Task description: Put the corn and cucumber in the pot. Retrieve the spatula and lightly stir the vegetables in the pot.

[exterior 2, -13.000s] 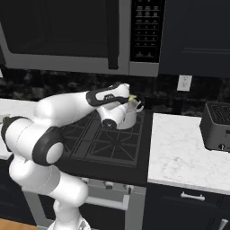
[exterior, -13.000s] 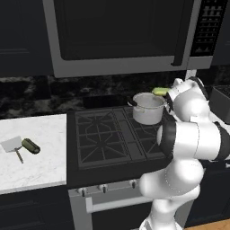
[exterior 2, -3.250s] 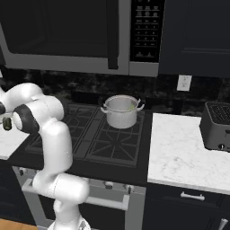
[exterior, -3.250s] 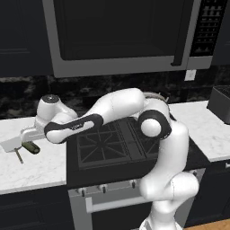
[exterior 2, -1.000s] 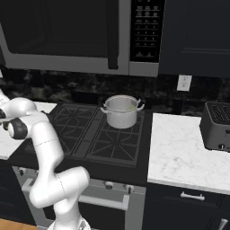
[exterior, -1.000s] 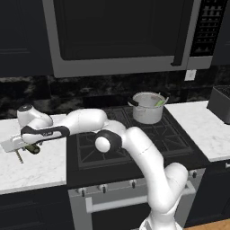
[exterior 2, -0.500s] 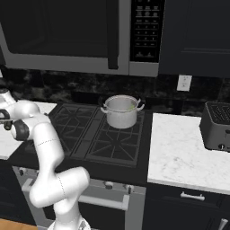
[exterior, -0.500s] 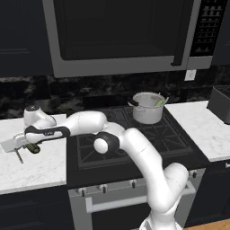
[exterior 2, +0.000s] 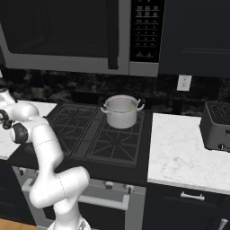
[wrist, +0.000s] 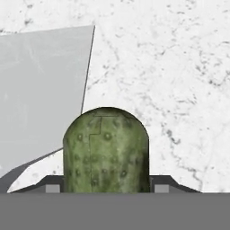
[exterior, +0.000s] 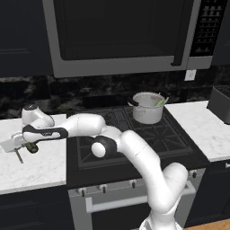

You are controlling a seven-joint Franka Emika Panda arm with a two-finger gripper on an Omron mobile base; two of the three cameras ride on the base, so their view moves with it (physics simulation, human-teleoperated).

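Note:
The dark green cucumber (wrist: 106,148) lies on the white marble counter left of the stove, seen in the left base view as a small dark cucumber (exterior: 32,147) under the hand. My gripper (wrist: 106,187) is down over it, a fingertip pressed against each side, shut on it. The spatula (wrist: 40,90) lies right beside the cucumber, its grey blade (exterior: 10,144) flat and its thin handle (exterior: 19,156) pointing toward the counter's front. The silvery pot (exterior: 147,108) stands on the back right burner, and the corn (exterior: 160,102) leans inside it, also visible as a green tip (exterior 2: 131,107) in the pot (exterior 2: 121,112).
The black gas stove (exterior: 134,134) lies between the left counter and the right marble counter (exterior 2: 184,152). A dark toaster (exterior 2: 218,126) stands at the far right. The microwave (exterior: 121,36) hangs above the stove.
The hand has shifted slightly with the cucumber and its jaws have narrowed from wide open onto the cucumber's sides. Pot, corn and spatula have not moved.

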